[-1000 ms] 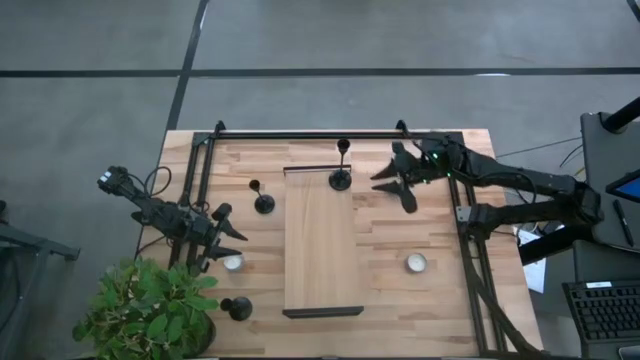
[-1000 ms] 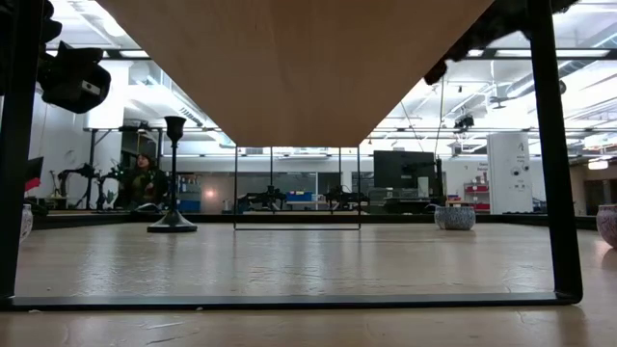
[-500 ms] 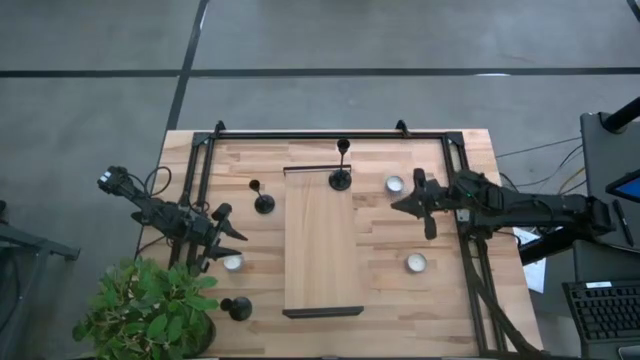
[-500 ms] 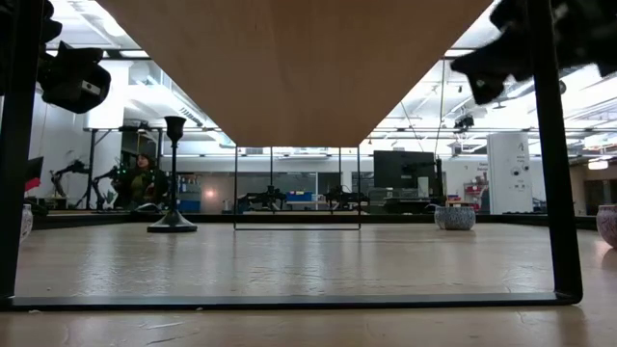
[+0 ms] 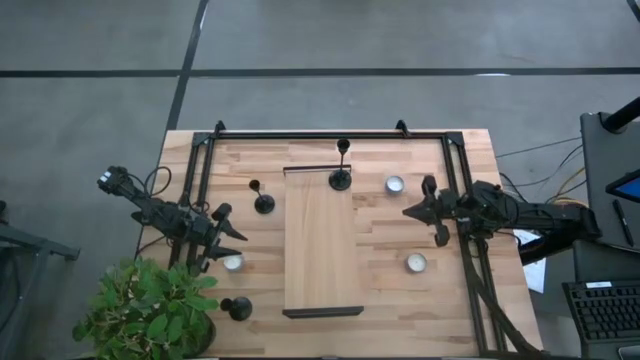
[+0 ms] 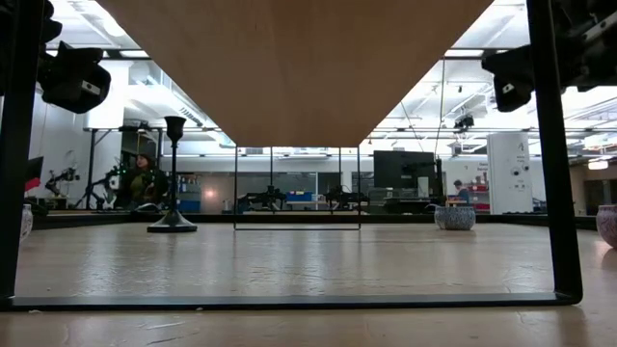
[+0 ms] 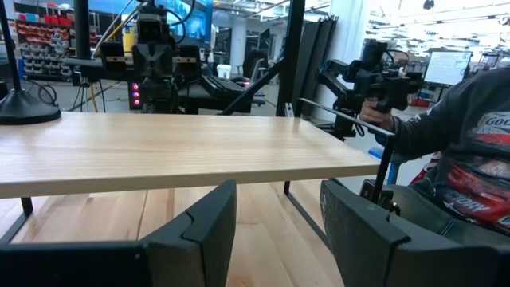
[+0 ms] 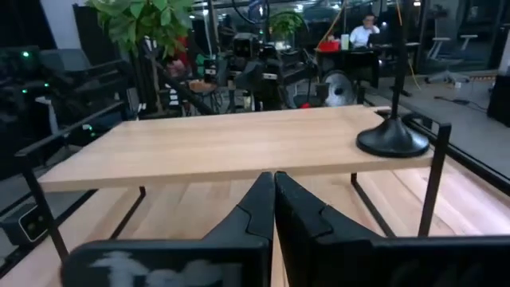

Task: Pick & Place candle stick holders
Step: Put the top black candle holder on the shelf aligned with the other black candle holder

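Three black candle stick holders stand upright on their round bases. One [image 5: 341, 179] is on the far end of the raised wooden shelf [image 5: 322, 250] and shows in the right wrist view as a base [image 8: 393, 139]. A second [image 5: 263, 202] stands on the table left of the shelf. The third [image 5: 236, 308] is near the front left. My left gripper [image 5: 238, 235] waits open left of the shelf, fingers apart [image 7: 275, 219] with nothing between them. My right gripper [image 5: 407, 212] hangs shut right of the shelf, its fingers together [image 8: 273, 209] and pointing at the shelf's edge.
White tealights sit on the table at the far right [image 5: 394, 184], near right [image 5: 415, 263] and left [image 5: 231, 262]. A black frame [image 5: 330, 133] rims the table. A potted plant [image 5: 150, 315] stands at the front left corner. A person [image 7: 458, 151] stands beyond the table.
My right gripper has drawn back from beside the holder on the shelf toward the table's right edge and a little nearer, and its fingers have shut with nothing in them. The far right tealight, covered by the gripper before, now shows on the table.
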Available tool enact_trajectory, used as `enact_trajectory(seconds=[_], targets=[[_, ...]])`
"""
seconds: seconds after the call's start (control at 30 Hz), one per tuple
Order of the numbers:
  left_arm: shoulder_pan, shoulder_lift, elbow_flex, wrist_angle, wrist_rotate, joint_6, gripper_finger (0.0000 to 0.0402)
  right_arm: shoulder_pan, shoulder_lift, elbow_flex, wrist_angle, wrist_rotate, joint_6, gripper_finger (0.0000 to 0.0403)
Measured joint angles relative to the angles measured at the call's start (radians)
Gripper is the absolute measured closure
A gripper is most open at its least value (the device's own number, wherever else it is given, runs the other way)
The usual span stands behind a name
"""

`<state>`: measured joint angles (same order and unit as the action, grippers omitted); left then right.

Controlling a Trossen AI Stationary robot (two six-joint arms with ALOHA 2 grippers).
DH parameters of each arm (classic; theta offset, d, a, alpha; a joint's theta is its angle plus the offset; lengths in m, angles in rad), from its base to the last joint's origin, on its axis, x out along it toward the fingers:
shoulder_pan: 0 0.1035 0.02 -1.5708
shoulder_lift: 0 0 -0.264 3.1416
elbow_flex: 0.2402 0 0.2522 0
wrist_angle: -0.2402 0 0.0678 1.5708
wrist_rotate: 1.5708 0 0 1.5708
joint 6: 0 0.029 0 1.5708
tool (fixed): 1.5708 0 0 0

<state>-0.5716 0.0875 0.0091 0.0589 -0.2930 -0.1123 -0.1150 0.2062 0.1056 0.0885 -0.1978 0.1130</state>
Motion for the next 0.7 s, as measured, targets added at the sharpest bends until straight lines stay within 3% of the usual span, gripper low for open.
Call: enact_trajectory(seconds=[0.43, 0.7], targets=[[0.000, 0.000, 0.000, 0.000, 0.000, -0.002, 0.0223, 0.000, -0.058, -0.077, -0.004, -0.001, 0.039, 0.0394], [0.000, 0.001, 0.000, 0.034, 0.009, -0.145, 0.0223, 0.000, -0.038, -0.077, -0.050, -0.008, 0.064, 0.0394]])
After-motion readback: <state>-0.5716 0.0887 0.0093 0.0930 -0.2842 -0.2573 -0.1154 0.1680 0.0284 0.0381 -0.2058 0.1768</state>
